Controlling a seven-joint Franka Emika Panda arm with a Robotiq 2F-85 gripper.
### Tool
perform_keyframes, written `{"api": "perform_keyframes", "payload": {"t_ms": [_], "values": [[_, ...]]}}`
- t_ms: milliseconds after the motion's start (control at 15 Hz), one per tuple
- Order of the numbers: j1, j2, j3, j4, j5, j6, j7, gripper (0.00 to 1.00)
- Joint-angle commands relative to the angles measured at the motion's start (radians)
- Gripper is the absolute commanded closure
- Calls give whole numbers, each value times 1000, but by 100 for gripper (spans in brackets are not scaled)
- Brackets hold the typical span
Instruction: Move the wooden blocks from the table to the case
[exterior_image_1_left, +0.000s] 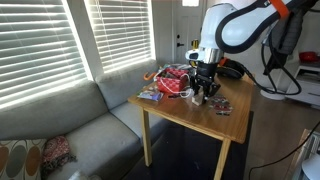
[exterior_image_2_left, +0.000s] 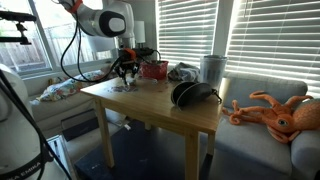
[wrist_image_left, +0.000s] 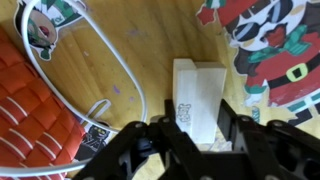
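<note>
My gripper (wrist_image_left: 196, 132) is closed on the blocks (wrist_image_left: 197, 95) on the table (wrist_image_left: 140, 40), well apart from the case (exterior_image_2_left: 190, 95). Light, stiff, smooth wood, I judge; I'm pinching their flat long sides.

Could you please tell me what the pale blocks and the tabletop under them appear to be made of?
The blocks: probably unfinished light wood, matte, with square-cut edges and faint grain. The table: probably varnished wood, golden, with grain streaks and a slight sheen.
</note>
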Motion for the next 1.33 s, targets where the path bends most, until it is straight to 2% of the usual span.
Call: {"api": "perform_keyframes", "payload": {"t_ms": [0,200,533,867,1267], "values": [[-36,-6,33,25,-47,-71,94,81],[-55,-55,31,27,-70,-154,168,81],[-114,-177,-11,30,-82,-285,261,81],[-211,-253,-70,36,-131,-283,407,81],[-324,-207,-150,68,-208,-205,593,81]]}}
